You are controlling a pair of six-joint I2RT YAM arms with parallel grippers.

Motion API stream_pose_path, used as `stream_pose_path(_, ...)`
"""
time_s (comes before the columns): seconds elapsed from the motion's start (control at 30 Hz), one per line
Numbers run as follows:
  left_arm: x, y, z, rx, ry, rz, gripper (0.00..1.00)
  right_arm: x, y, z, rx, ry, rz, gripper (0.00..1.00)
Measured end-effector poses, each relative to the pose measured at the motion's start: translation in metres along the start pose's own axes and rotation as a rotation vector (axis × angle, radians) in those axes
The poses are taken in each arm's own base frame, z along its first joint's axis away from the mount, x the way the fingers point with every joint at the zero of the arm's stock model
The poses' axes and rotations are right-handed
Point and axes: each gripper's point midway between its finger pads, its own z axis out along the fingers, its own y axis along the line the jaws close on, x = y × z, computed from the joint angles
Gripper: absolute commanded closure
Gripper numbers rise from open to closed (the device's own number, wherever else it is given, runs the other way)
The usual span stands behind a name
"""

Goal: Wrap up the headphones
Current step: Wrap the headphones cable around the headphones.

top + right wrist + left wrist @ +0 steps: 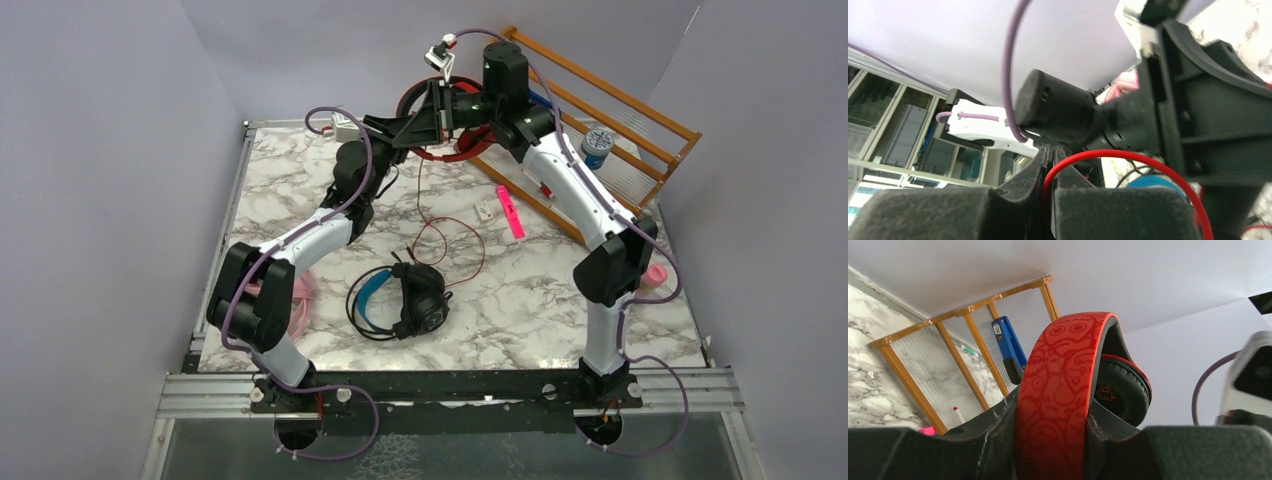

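Note:
The red headphones (458,155) hang in the air at the back of the table. My left gripper (432,118) is shut on their patterned red headband (1060,390), and one black ear cushion (1120,390) shows behind the fingers. My right gripper (468,105), close beside the left one, is shut on the thin red cable (1128,154), which arcs out from between its pads (1038,170). The rest of the cable (450,240) hangs down and loops on the marble. The black headphones with a blue headband (400,300) lie at centre front. The pink headphones (300,300) lie partly under my left arm.
A wooden rack (600,110) leans at the back right, with a blue-lidded can (597,145) beside it. A pink marker (512,215) and a small white piece (485,211) lie near the rack. A pink cup (655,275) stands by the right arm. A white camera (345,125) sits on my left wrist.

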Motion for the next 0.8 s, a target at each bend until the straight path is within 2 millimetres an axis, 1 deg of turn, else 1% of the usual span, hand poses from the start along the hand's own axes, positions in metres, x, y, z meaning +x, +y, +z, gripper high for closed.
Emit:
stream_pose_path(0.07, -0.003, -0.001, -0.002, 0.003, -0.004, 0.013, 1.00, 0.004, -0.005, -0.005, 0.019, 0.001, 0.004, 0.84)
stream_pose_path(0.1, -0.006, -0.003, -0.003, 0.006, -0.009, 0.024, 1.00, 0.010, -0.008, -0.008, 0.032, 0.004, 0.009, 0.79)
stream_pose_path(0.17, -0.014, -0.007, -0.004, 0.016, -0.026, 0.039, 1.00, 0.029, -0.014, -0.015, 0.063, 0.024, 0.037, 0.70)
stream_pose_path(0.23, -0.028, -0.010, -0.004, 0.029, -0.055, 0.053, 1.00, 0.045, -0.014, -0.022, 0.094, 0.037, 0.050, 0.56)
stream_pose_path(0.27, -0.034, -0.011, -0.003, 0.031, -0.066, 0.054, 1.00, 0.049, -0.015, -0.025, 0.115, 0.037, 0.049, 0.50)
stream_pose_path(0.37, -0.049, -0.010, -0.001, 0.030, -0.096, 0.060, 1.00, 0.055, -0.014, -0.036, 0.186, 0.007, 0.027, 0.39)
stream_pose_path(0.43, -0.057, -0.012, 0.000, 0.032, -0.112, 0.061, 1.00, 0.058, -0.015, -0.049, 0.229, -0.036, 0.028, 0.36)
stream_pose_path(0.5, -0.058, -0.017, 0.001, 0.042, -0.116, 0.061, 1.00, 0.059, -0.021, -0.064, 0.276, -0.098, 0.049, 0.34)
stream_pose_path(0.6, -0.059, -0.024, 0.002, 0.058, -0.119, 0.059, 1.00, 0.049, -0.034, -0.079, 0.337, -0.199, 0.064, 0.34)
stream_pose_path(0.7, -0.058, -0.027, 0.001, 0.064, -0.117, 0.055, 1.00, 0.040, -0.045, -0.081, 0.356, -0.282, 0.075, 0.37)
stream_pose_path(0.73, -0.058, -0.028, 0.001, 0.066, -0.116, 0.052, 1.00, 0.038, -0.047, -0.080, 0.354, -0.303, 0.081, 0.39)
stream_pose_path(0.8, -0.058, -0.030, 0.000, 0.069, -0.113, 0.037, 1.00, 0.030, -0.049, -0.078, 0.336, -0.343, 0.085, 0.39)
